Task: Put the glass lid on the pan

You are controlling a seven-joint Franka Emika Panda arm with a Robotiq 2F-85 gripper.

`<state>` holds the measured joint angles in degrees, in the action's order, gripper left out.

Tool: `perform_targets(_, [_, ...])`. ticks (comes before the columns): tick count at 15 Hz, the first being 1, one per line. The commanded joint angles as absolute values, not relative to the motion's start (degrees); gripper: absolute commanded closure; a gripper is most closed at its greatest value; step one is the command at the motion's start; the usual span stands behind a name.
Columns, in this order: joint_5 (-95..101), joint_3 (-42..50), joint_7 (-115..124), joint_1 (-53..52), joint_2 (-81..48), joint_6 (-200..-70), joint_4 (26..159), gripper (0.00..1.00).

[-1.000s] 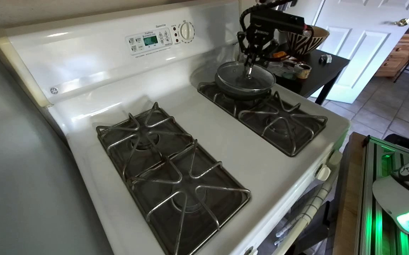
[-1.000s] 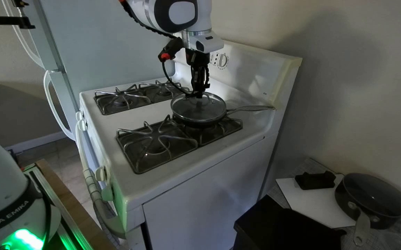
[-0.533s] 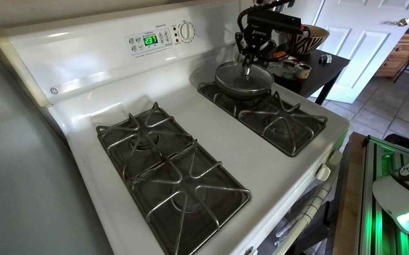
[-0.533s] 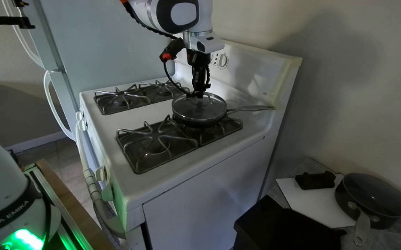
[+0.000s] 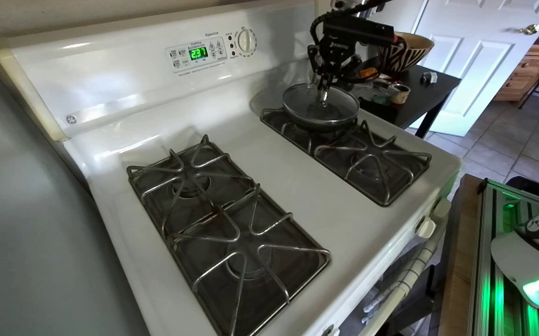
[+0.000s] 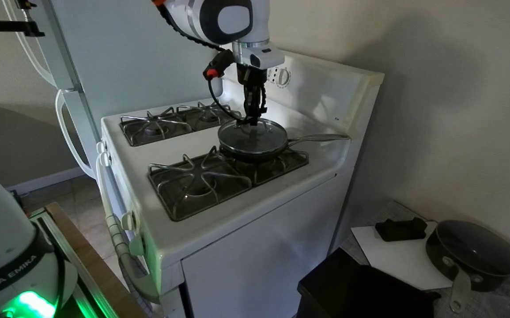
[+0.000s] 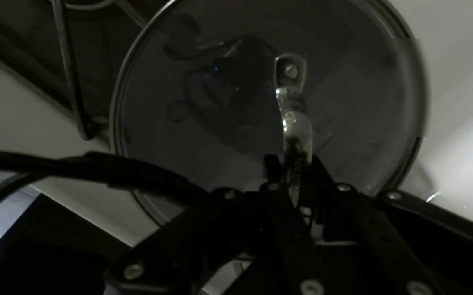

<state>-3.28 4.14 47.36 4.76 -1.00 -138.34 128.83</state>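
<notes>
The glass lid (image 5: 341, 105), clear with a silvery rim, lies over the dark pan (image 5: 319, 126) on the back burner; it also shows there in an exterior view (image 6: 243, 139). Their rims line up closely; I cannot tell if the lid is fully seated. The pan's metal handle (image 6: 321, 138) points toward the stove's back panel. My gripper (image 5: 324, 88) points down at the lid's centre. In the wrist view, my gripper (image 7: 295, 164) has the lid's arched metal handle (image 7: 297, 125) between its fingertips, shut on it. The pan's wall shows below the lid.
The front burner grate (image 5: 372, 163) stands beside the pan, and the double grate (image 5: 222, 224) is on the stove's other side. The back panel (image 5: 134, 79) rises behind. A saucepan (image 6: 471, 256) and a black box (image 6: 365, 287) are beyond the stove's side.
My gripper and the lid have shifted slightly together, leftward and a little lower in an exterior view. The pan has not visibly moved.
</notes>
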Motion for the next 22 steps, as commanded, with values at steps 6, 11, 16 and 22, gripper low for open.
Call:
perform_targets(6, [-1.8,4.2,49.0,4.0,-1.8,-142.5,128.5,0.97])
perform_targets(11, [-2.0,4.2,48.3,3.9,-2.1,-141.6,128.2,0.97])
perform_targets(16, [-1.6,4.3,48.4,3.9,-1.9,-139.7,127.9,0.97])
perform_targets(22, [0.8,4.4,49.7,3.9,-1.5,-138.6,128.0,0.97])
